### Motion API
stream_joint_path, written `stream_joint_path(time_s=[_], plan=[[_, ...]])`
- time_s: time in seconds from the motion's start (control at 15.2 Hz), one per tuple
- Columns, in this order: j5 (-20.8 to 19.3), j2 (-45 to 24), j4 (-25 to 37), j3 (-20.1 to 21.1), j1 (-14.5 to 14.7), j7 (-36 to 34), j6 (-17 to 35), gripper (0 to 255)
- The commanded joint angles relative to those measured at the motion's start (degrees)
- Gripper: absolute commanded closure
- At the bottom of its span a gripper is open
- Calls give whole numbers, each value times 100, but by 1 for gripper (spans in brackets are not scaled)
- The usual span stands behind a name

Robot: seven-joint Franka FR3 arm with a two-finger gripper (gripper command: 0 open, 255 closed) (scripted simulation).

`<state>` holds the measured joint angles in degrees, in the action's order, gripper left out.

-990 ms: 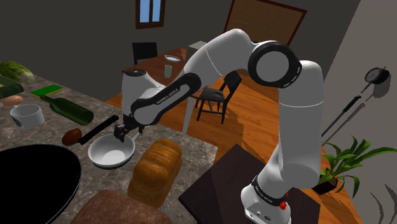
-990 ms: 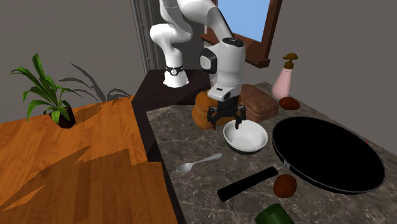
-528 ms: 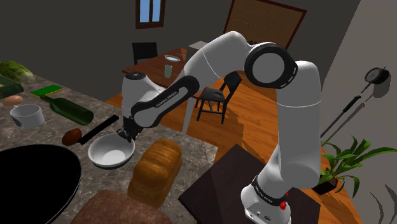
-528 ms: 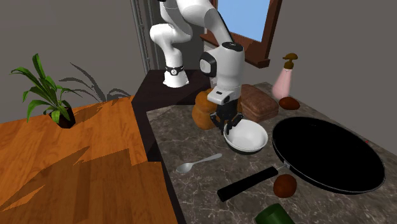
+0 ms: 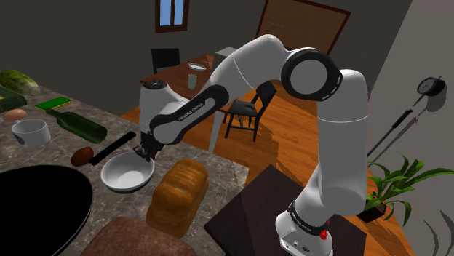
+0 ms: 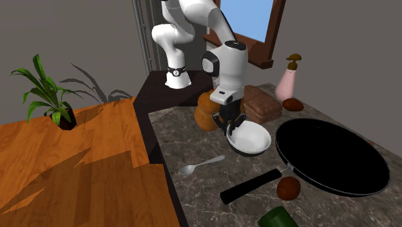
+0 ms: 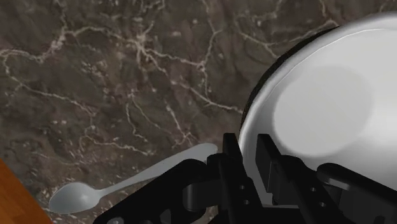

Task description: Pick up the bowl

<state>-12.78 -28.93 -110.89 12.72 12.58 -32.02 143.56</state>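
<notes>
A white bowl (image 5: 125,175) (image 6: 251,139) sits on the dark marble counter (image 6: 193,138), between a black pan and a bread loaf. My black gripper (image 5: 146,151) (image 6: 233,123) has come down on the bowl's rim at the side nearest the spoon. In the wrist view the gripper (image 7: 249,158) is shut on that rim, one finger inside the bowl (image 7: 324,95) and the other outside it. The bowl looks level and seems to rest on the counter.
A large black pan (image 5: 36,204) (image 6: 332,155) lies right beside the bowl, its handle (image 6: 251,186) pointing across the counter. A bread loaf (image 5: 177,195), a spoon (image 6: 201,165) (image 7: 127,184), a brown egg-shaped thing (image 5: 82,155) and a green bottle (image 5: 81,127) stand near. The counter edge (image 6: 158,155) is close.
A second ago the fingers stood open over the bowl's rim. They have dropped onto it and shut. Over the last half second hardly anything has moved.
</notes>
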Motion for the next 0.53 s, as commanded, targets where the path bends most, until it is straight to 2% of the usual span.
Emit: stream_joint_path(time_s=[0.0,0.46], plan=[[39,119,-27,30,-19,22,-91,255],[190,487,17,127,-88,133,-494,255]])
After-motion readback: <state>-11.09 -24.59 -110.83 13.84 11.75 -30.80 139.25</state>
